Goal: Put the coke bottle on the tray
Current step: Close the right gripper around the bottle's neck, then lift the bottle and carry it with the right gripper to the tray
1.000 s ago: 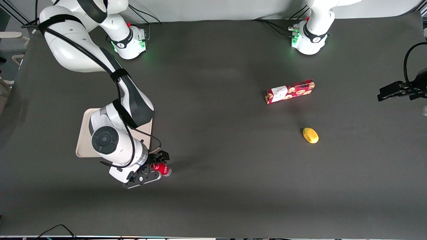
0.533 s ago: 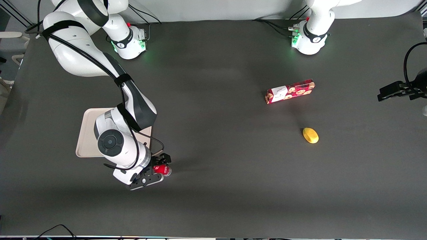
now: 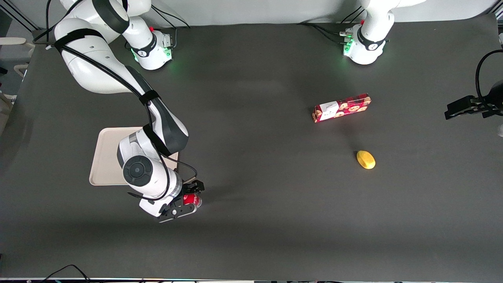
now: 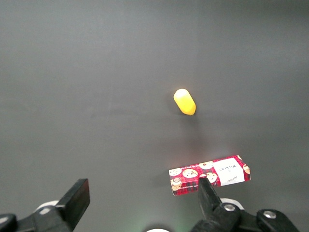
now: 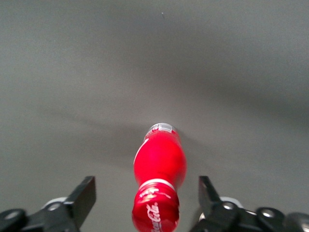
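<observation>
The coke bottle (image 3: 193,199) is small and red, and it lies on its side on the dark table, nearer to the front camera than the tray (image 3: 105,157). The beige tray is partly covered by my right arm. My right gripper (image 3: 192,197) is well above the bottle, open, with one finger on each side of it. In the right wrist view the coke bottle (image 5: 160,179) sits between the two black fingers (image 5: 85,195), with a gap on each side. My gripper (image 5: 146,194) touches nothing there.
A long red cookie box (image 3: 342,107) and a yellow lemon-like object (image 3: 366,159) lie toward the parked arm's end of the table. In the left wrist view, the cookie box (image 4: 209,176) and the yellow object (image 4: 185,101) show again.
My right arm has shifted slightly toward the parked arm's end, bringing the wrist further over the bottle. The bottle has not moved and the fingers stay open.
</observation>
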Available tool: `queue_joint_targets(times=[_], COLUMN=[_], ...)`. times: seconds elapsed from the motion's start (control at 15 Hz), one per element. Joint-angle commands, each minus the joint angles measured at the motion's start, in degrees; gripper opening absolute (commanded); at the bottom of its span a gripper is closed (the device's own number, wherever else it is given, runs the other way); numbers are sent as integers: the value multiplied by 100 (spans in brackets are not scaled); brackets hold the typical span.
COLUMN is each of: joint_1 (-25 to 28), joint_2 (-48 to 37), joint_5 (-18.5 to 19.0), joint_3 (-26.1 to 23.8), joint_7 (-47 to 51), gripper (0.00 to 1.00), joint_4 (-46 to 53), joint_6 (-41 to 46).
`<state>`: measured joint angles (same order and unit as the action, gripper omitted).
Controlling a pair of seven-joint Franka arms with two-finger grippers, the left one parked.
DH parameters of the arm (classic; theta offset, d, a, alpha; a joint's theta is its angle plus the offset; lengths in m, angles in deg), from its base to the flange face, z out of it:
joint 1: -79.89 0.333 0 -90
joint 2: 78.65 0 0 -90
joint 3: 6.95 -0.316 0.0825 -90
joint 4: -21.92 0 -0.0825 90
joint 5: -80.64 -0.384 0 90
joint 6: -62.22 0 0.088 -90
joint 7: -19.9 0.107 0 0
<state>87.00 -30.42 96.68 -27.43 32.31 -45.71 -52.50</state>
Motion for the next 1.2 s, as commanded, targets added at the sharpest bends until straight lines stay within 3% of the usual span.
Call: queue_joint_targets(times=[0.0,0.2,0.8,1.13], joint_1=[19,10,1,1], joint_2=[-16,-24,-33,-42], joint_5=[189,198,347,347], joint_3=[-34,-26,-17,-17], joint_7=[209,192,209,349], gripper=[78,70,67,17], joint_4=[-23,4,39,48], joint_6=[-77,-77,-77,-51])
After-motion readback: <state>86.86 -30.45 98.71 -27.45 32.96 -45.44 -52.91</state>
